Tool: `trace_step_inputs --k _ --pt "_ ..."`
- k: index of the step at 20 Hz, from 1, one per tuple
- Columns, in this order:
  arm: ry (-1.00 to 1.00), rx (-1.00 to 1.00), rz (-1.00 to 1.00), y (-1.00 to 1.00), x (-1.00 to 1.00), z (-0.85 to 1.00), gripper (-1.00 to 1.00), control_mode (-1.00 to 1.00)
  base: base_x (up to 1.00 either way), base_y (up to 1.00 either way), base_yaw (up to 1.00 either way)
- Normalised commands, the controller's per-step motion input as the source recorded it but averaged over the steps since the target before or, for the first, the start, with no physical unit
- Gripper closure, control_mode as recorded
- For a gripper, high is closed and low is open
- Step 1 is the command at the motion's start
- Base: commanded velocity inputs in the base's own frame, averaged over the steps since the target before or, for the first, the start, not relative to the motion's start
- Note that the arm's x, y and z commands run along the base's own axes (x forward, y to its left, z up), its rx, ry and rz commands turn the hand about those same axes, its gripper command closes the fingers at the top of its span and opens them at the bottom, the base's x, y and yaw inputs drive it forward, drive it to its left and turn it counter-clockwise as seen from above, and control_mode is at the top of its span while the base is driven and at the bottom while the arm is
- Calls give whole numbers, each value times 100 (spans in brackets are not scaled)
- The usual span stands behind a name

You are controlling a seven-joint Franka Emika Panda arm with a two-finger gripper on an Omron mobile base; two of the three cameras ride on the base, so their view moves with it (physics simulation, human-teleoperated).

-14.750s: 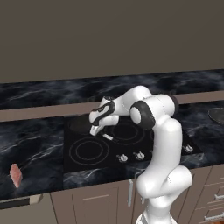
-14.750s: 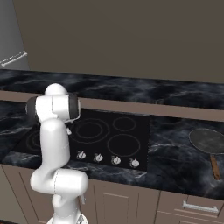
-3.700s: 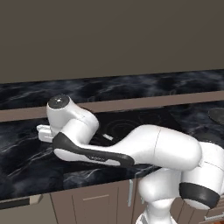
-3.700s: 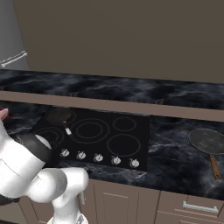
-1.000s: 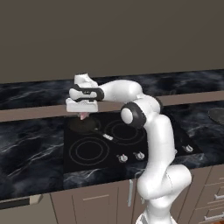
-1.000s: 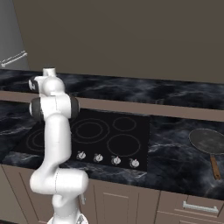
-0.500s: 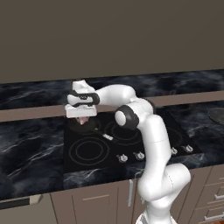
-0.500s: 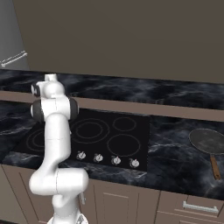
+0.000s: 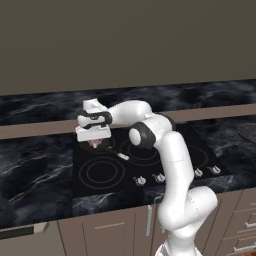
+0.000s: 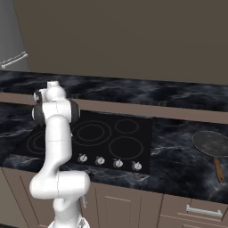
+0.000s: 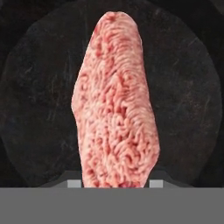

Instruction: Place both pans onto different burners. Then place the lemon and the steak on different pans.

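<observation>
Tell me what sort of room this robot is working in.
A kitchen, rendered rather than real. A black glass cooktop with ring burners and silver knobs is set into a dark marble counter above wooden cabinets. A wide pan lies on the counter, and the tool holds a raw steak.

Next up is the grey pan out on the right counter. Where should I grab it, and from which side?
Grip the brown handle, coming down from above. It lies flat, running from the grey pan toward the front edge of the counter, and looks slim enough for the jaws; the round body looks too wide. The gripper is shut on the steak now.
</observation>
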Motion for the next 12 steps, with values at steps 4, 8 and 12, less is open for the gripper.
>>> trace_step_inputs --k 4,8,12 --pt "0 0 1 -18 30 -33 100 -100 0 0 0" --pt "0 0 0 -16 50 -20 100 -100 0 0 0" --pt "0 0 0 -1 19 -37 100 -100 0 0 0"
